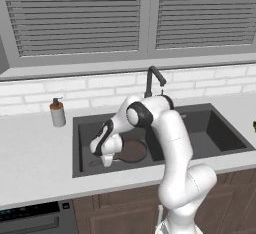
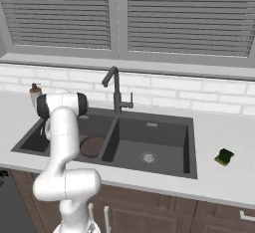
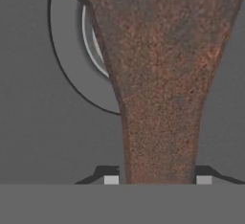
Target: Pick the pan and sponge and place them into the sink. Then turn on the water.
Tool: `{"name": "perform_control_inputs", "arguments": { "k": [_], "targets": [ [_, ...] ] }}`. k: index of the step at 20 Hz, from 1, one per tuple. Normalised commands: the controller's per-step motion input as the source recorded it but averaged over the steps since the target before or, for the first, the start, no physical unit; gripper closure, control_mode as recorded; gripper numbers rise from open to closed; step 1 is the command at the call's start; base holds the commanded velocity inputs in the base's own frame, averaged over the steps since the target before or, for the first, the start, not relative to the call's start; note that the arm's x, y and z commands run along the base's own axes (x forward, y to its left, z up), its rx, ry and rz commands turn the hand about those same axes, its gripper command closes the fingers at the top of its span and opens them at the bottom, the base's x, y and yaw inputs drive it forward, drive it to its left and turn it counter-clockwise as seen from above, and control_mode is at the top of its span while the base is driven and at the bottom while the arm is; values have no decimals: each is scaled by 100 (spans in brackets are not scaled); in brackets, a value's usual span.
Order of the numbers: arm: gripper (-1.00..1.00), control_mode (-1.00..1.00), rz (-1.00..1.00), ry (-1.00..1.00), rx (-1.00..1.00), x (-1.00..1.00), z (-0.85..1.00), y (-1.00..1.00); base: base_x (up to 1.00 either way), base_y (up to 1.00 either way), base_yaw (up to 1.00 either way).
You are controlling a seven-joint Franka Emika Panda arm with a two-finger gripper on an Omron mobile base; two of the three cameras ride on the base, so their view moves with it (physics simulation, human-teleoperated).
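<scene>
The dark-brown pan [image 1: 133,151] lies on the floor of the sink's [image 1: 80,128] left basin, and its round body also shows past my arm [image 2: 92,146]. My gripper [image 1: 106,160] reaches down into that basin over the handle. In the hand view the rusty-brown handle [image 3: 160,122] runs up between my two fingertips, and my gripper [image 3: 158,180] is open around it. The green and yellow sponge [image 2: 224,157] rests on the counter right of the sink. No stream falls from the dark gooseneck faucet [image 2: 115,90].
A grey soap dispenser [image 1: 58,112] with an orange top stands on the counter left of the sink. The right basin holds only its silver drain [image 2: 148,157]. Another silver drain [image 3: 72,70] lies under the pan handle. A tiled wall and shuttered windows stand behind.
</scene>
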Motion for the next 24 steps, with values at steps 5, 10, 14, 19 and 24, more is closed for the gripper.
{"name": "perform_control_inputs", "arguments": {
  "k": [5,10,14,19,24],
  "targets": [
    [-100,-100,-9,-1,0,0,-45,-15,0,0,0],
    [-100,-100,-6,-22,0,-39,9,0,0,0,0],
    [-100,-100,-3,-29,0,-56,43,0,0,0,0],
    [-100,-100,-4,-25,0,-37,79,0,0,0,0],
    [-100,-100,0,-10,0,-4,100,0,0,0,0]
  ]
}}
